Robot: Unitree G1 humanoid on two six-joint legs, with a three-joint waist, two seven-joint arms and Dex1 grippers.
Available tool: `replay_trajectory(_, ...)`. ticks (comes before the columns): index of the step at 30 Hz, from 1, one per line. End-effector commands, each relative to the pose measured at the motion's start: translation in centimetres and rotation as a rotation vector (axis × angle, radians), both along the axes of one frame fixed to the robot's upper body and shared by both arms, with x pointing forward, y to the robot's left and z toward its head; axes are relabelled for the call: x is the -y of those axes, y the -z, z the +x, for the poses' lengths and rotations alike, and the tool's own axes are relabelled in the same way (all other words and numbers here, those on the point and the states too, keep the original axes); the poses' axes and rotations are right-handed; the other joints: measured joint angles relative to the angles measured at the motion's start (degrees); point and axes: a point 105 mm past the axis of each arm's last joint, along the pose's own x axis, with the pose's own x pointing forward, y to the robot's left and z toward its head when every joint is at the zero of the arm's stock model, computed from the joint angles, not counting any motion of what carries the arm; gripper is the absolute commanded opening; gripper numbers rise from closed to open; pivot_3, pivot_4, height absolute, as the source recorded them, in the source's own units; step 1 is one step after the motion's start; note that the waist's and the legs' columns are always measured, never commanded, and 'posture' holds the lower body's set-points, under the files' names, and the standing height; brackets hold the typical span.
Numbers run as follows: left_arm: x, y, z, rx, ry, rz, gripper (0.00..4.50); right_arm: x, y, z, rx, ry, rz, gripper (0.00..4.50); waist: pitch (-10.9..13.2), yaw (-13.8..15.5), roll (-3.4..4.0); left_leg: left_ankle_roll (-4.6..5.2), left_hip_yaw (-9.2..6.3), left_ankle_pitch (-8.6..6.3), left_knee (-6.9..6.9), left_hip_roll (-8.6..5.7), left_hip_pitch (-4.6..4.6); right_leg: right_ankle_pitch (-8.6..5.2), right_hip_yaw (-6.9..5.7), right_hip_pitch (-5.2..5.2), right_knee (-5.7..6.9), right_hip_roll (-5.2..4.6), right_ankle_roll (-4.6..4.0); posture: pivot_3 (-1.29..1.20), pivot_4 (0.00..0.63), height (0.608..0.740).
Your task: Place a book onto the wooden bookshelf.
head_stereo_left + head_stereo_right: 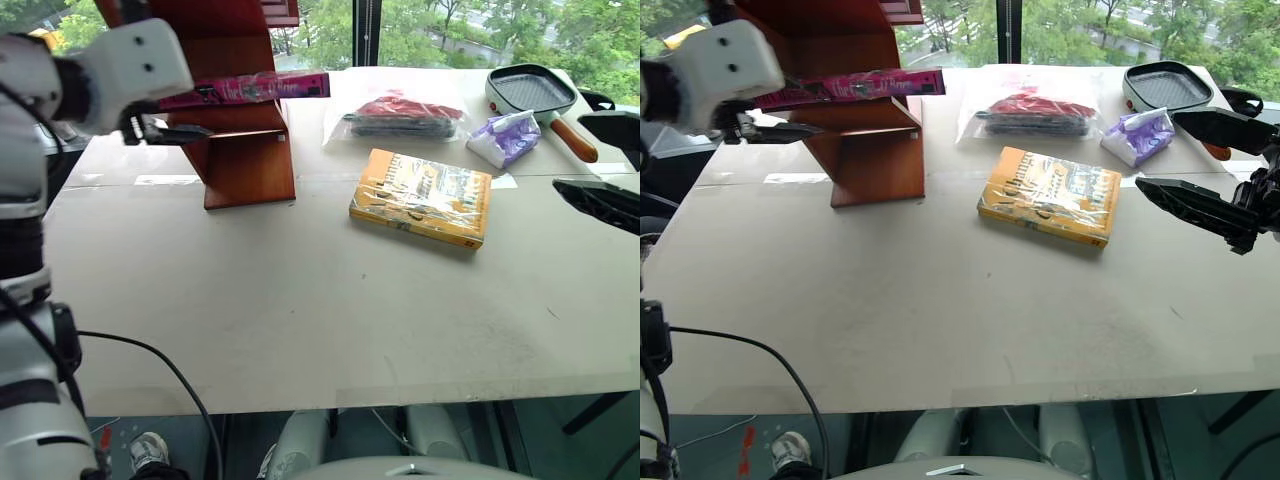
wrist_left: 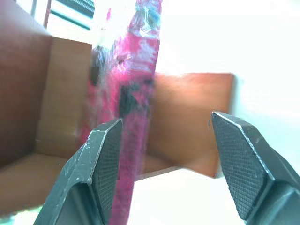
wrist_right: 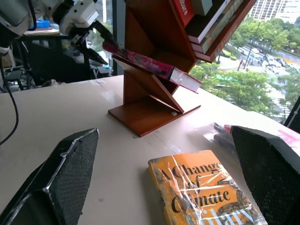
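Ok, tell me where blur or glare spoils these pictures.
Left wrist view: the pink book is smeared by motion blur and the background beside the wooden bookshelf is blown out white. Right wrist view: sharp, bright at the windows. Eye views: evenly lit, mild sheen on the table.

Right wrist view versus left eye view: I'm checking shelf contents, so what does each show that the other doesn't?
Right wrist view alone: books on an upper shelf, and the yellow-orange book's title. Left eye view alone: a grill pan and a purple packet. Both: the pink book lying on the wooden bookshelf, with the open left gripper beside it.
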Motion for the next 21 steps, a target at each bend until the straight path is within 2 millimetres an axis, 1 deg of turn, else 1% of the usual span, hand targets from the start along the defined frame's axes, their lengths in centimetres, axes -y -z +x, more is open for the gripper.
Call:
replay_trajectory(1, 2.4, -3.0, -3.8, 0.047, 0.154, -0.374, 3.11, -0.6, 0.2, -0.4, 0.029, 0.011, 0.013, 4.50, 0.1, 0.3, -0.10, 0.01, -0.03, -0.01, 0.01, 0.00, -0.01, 0.00, -0.04, 0.00, 0.02, -0.01, 0.00, 0.00, 0.150, 0.740)
replay_trajectory(2, 3.4, -2.9, -4.7, 0.003, 0.230, -0.504, 3.11, -0.7, 0.4, -0.5, 0.020, 0.010, 0.015, 4.50, 0.1, 0.9, -0.08, 0.03, -0.03, -0.02, 0.10, -0.01, -0.02, 0.00, -0.06, 0.02, 0.11, -0.01, 0.01, 0.00, 0.150, 0.740)
replay_trajectory(3, 4.2, -1.9, -5.5, -0.050, 0.283, -0.590, 3.11, -0.9, 0.5, -0.6, 0.009, 0.006, 0.018, 4.50, 0.1, 1.1, -0.05, 0.08, 0.03, -0.04, 0.17, -0.04, -0.01, 0.03, -0.07, 0.04, 0.18, -0.04, 0.06, 0.00, 0.150, 0.740)
replay_trajectory(5, 5.2, 2.0, -5.9, -0.195, 0.304, -0.692, 3.11, -1.2, 1.3, -0.7, -0.022, 0.013, -0.010, 4.50, 0.0, 1.3, 0.12, 0.26, 0.07, -0.15, 0.26, -0.04, 0.25, 0.07, -0.17, 0.35, 0.21, -0.04, 0.13, 0.00, 0.150, 0.740)
replay_trajectory(7, 6.2, 6.9, -5.7, -0.296, 0.278, -0.768, 3.11, -1.0, 3.0, -0.5, -0.098, 0.057, -0.076, 4.50, -0.1, 1.4, 0.21, 0.29, 0.11, -0.18, 0.11, -0.02, 1.16, 0.04, -0.11, 1.25, 0.11, -0.05, 0.12, 0.00, 0.150, 0.740)
replay_trajectory(8, 6.5, 8.4, -5.8, -0.319, 0.269, -0.794, 3.11, -0.9, 3.6, -0.6, -0.122, 0.074, -0.102, 4.50, 0.0, 1.5, 0.14, 0.30, 0.14, -0.19, 0.02, 0.00, 1.46, 0.04, -0.11, 1.53, 0.03, -0.04, 0.12, 0.00, 0.150, 0.740)
replay_trajectory(9, 6.3, 10.5, -5.5, -0.334, 0.214, -0.828, 3.11, -0.4, 4.6, -0.9, -0.162, 0.106, -0.134, 4.50, 0.1, 1.6, -0.06, 0.30, 0.15, -0.19, -0.03, 0.03, 1.62, 0.04, -0.10, 1.69, -0.02, -0.02, 0.12, 0.00, 0.150, 0.740)
replay_trajectory(11, 5.5, 14.6, -5.2, -0.350, 0.102, -0.840, 3.11, 0.9, 6.3, -1.9, -0.239, 0.174, -0.196, 4.50, 0.1, 1.8, -0.18, 0.29, 0.09, -0.19, 0.00, 0.22, 1.51, 0.12, -0.15, 1.64, -0.18, 0.17, -0.01, 0.00, 0.150, 0.740)
replay_trajectory(13, 4.1, 17.9, -5.5, -0.363, 0.022, -0.830, 3.11, 2.0, 7.6, -3.2, -0.303, 0.228, -0.237, 4.50, 0.1, 2.3, -0.16, 0.28, -0.03, -0.20, -0.01, 0.25, 1.50, 0.15, -0.04, 1.62, -0.26, 0.15, -0.03, 0.00, 0.150, 0.740)
replay_trajectory(14, 3.6, 19.0, -5.9, -0.371, 0.006, -0.808, 3.11, 2.4, 7.8, -3.7, -0.321, 0.249, -0.238, 4.50, 0.1, 2.5, -0.15, 0.29, 0.04, -0.23, -0.04, 0.23, 1.51, 0.15, 0.05, 1.58, -0.29, 0.13, -0.03, 0.00, 0.150, 0.740)
replay_trajectory(16, 2.6, 20.2, -6.4, -0.392, -0.010, -0.785, 3.11, 3.2, 8.0, -4.4, -0.347, 0.284, -0.231, 4.50, 0.1, 3.0, -0.12, 0.30, 0.07, -0.25, -0.09, 0.24, 1.52, 0.15, 0.06, 1.58, -0.36, 0.12, -0.03, 0.00, 0.150, 0.740)
replay_trajectory(18, 2.5, 20.6, -6.8, -0.410, 0.004, -0.770, 3.11, 3.7, 8.1, -4.9, -0.349, 0.298, -0.245, 4.50, 0.0, 2.9, -0.10, 0.31, 0.06, -0.26, -0.15, 0.30, 1.52, 0.17, 0.00, 1.65, -0.62, 0.14, -0.06, 0.00, 0.150, 0.740)
replay_trajectory(21, 2.7, 20.4, -6.6, -0.427, 0.024, -0.792, 3.11, 4.0, 8.1, -5.2, -0.346, 0.330, -0.262, 4.50, 0.0, 2.8, -0.04, 0.42, 0.27, -0.32, -0.28, 0.33, 1.56, 0.21, 0.11, 1.67, -0.82, 0.08, -0.07, 0.00, 0.150, 0.740)
